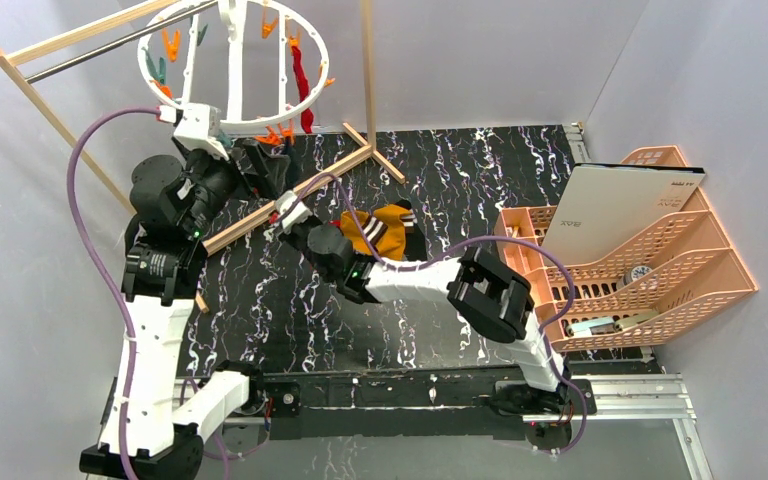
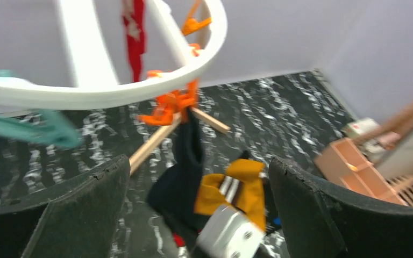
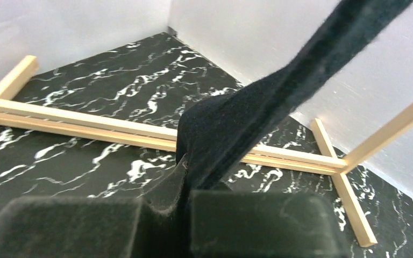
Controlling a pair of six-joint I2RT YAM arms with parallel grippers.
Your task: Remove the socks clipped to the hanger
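Nearest, the right pincer [image 3: 185, 201] is clamped on the lower end of the black sock [image 3: 236, 129]. A fold of dark knit is squeezed between its pads, and the rest runs up and away as a taut band. Beneath it lie the marbled desk [image 3: 113, 80] and the foot bars of the wooden rack [image 3: 86, 126].

Just beyond that arm, a mustard sock [image 1: 380, 232] with striped cuff lies loose on the desk, off the hanger.

Further on, the left pincer [image 2: 199, 180] stands wide open and holds nothing. It sits just under the near rim of the hanger [image 2: 140, 88], beside the orange clip [image 2: 169, 105] that bites the black sock's top edge. On the ring's far side a red sock [image 2: 134, 32] hangs clipped.

These socks look light, limp and stretchy, so I judge the knit will lengthen before the clip lets go. A doubled fold low on the sock, as gripped now, seems the right hold, since a single layer could slide out of the pads. A steady pull down and away from the clip should serve better than a jerk. The hanger hangs free and will probably tilt toward the pull, so steadying its rim with the open pincer may help.
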